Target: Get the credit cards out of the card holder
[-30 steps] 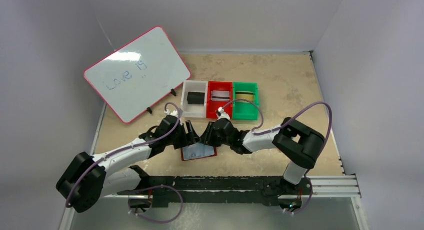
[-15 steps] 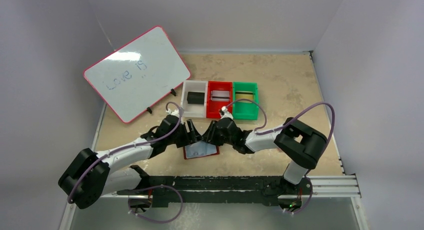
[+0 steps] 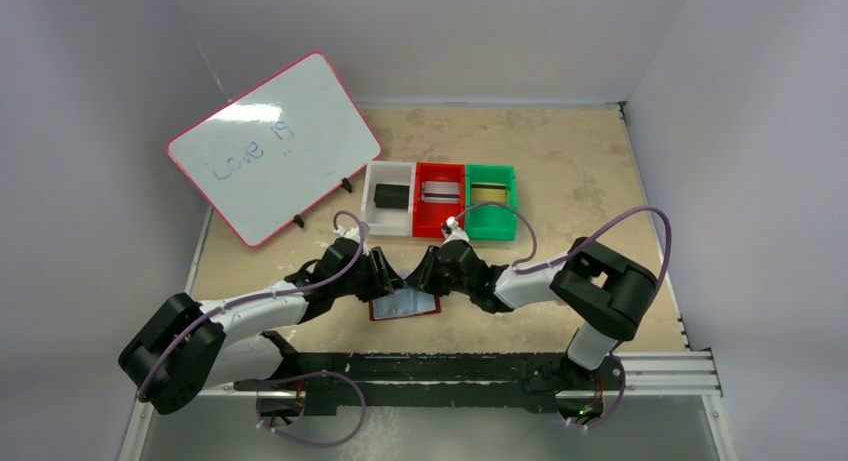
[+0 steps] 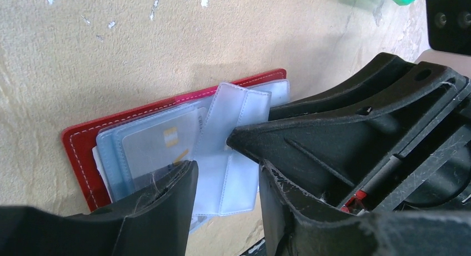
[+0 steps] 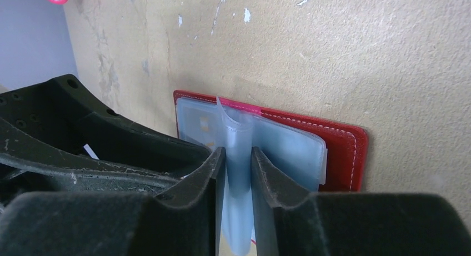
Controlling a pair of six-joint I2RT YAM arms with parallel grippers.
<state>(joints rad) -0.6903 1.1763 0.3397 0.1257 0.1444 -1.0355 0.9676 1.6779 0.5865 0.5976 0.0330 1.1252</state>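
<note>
The table point(image 3: 580, 161) carries a tilted whiteboard point(image 3: 275, 146) at the far left. Beside it is a row of a white bin point(image 3: 388, 171), a red bin point(image 3: 440, 168) and a green bin point(image 3: 491, 170). These hold a black card point(image 3: 389, 195), a silver card point(image 3: 440, 191) and a gold card point(image 3: 489, 192), so we judge the sorting partly done. Just in front of the bins, between the arms, the card holder point(image 3: 403, 305) lies open, cover down, where both claws reach it. The right gripper point(image 5: 237, 156) is narrow and nips one clear sleeve leaf point(image 5: 239, 128) upright, seemingly to bare the pocket beneath. The left gripper point(image 4: 225, 178) is parted about halfway and straddles the loose sleeves, gripping nothing; we think it is poised to pick. Under it, a silver-grey credit card point(image 4: 161, 147) with a gold chip sits inside a flat sleeve
</note>
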